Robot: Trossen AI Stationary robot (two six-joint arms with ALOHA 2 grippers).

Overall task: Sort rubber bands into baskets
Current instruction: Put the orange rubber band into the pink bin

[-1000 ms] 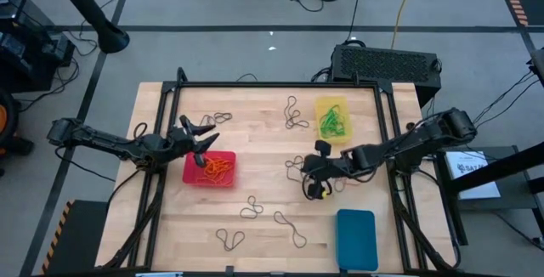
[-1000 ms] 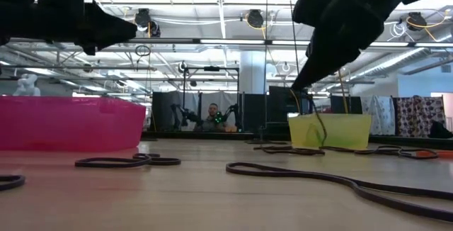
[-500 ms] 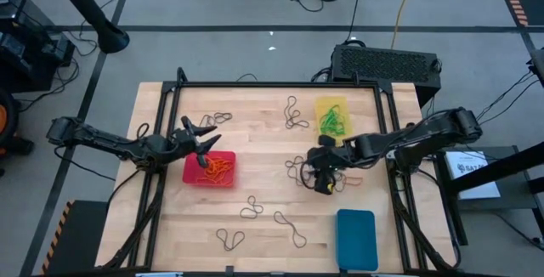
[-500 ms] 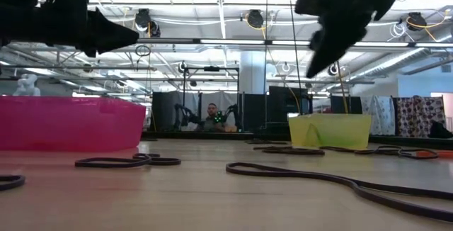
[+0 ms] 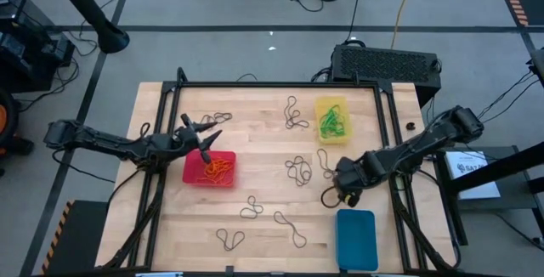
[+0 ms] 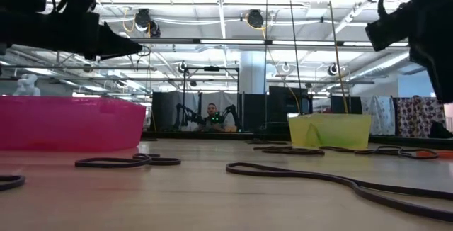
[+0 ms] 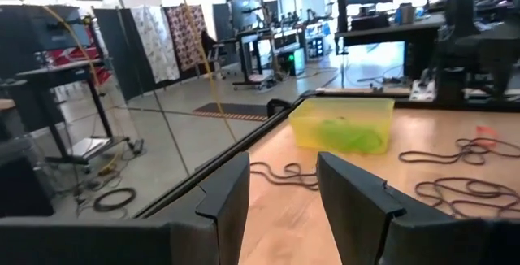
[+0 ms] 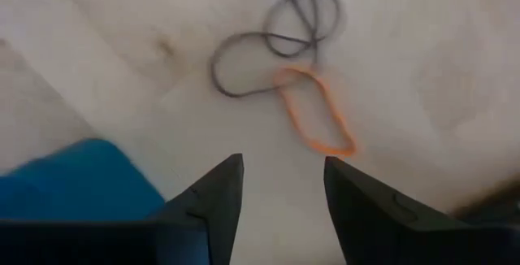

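An orange rubber band (image 8: 315, 120) is seen lying loose on the table (image 5: 263, 154) beside dark bands (image 8: 272, 41), near the blue basket (image 5: 355, 239). Directly above it, the right claw (image 5: 340, 196) is held apart and empty, apparently poised to grasp. The left claw (image 5: 204, 137) is held apart over the red basket (image 5: 208, 168).

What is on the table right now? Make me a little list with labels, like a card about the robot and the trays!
red tray: holds orange bands
yellow tray: holds green bands
blue tray: looks empty, near table's front right corner
loose dark bands: scattered on the wooden table
orange band: lying on the wood by a dark band, in front of the right gripper
left gripper: fingers open, above the red tray's back edge
right gripper: fingers open, holding nothing, just behind the blue tray
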